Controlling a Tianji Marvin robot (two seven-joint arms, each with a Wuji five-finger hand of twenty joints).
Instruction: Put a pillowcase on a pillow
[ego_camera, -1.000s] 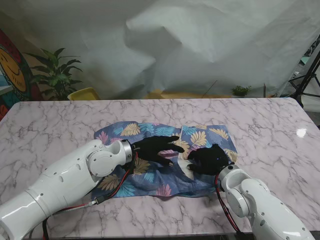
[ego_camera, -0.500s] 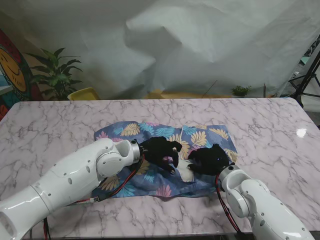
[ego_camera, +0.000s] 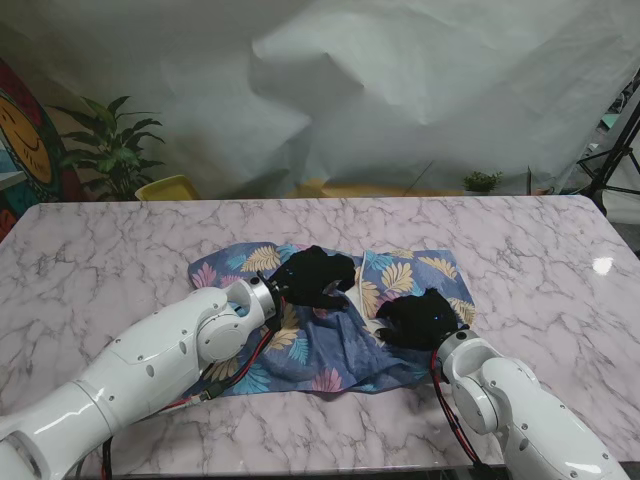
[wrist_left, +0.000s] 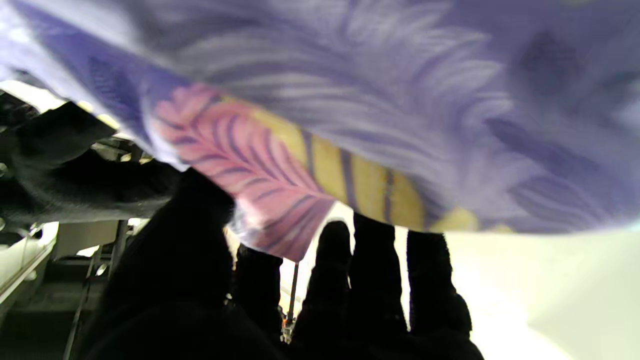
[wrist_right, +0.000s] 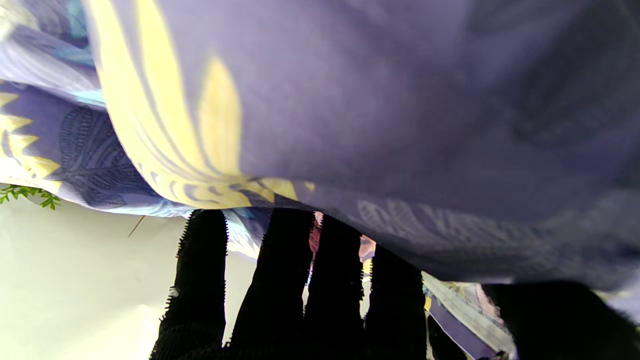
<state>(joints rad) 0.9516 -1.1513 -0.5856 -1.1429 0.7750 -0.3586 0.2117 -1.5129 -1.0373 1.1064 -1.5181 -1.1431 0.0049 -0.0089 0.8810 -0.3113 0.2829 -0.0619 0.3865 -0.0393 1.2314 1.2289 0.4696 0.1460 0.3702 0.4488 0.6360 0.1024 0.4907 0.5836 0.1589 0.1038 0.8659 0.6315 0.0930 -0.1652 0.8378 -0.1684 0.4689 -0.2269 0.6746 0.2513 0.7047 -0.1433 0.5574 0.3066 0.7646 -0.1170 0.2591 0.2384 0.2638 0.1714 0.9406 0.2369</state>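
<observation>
From the stand's view, the pillowcase (ego_camera: 330, 315) (blue, with yellow, pink and teal leaves) lies spread near the middle of the marble table (ego_camera: 520, 250), closer to me than to the far edge. The left hand (ego_camera: 312, 277) sits on the cloth's middle with its black-gloved fingers curled down, and a ridge of fabric is bunched up beside them; it is still closing on the pillowcase. The right hand (ego_camera: 418, 320) rests on the right part of the cloth, near its edge closest to me, fingers bent; whether it pinches the fabric I cannot tell from here. A strip of white (ego_camera: 372, 328) shows between the two hands. A potted plant (ego_camera: 108, 150) stands beyond the table's far left corner.

In the left wrist view, the left hand's fingers (wrist_left: 372, 280) meet the hem of the pillowcase (wrist_left: 350, 110), with the thumb (wrist_left: 190, 235) pressed against a pink leaf, but the fabric is not yet nipped between them.

In the right wrist view, four fingers (wrist_right: 285, 280) reach to the draped edge of the pillowcase (wrist_right: 380, 125); their tips are hidden by the cloth, and the grip stays unclear.
</observation>
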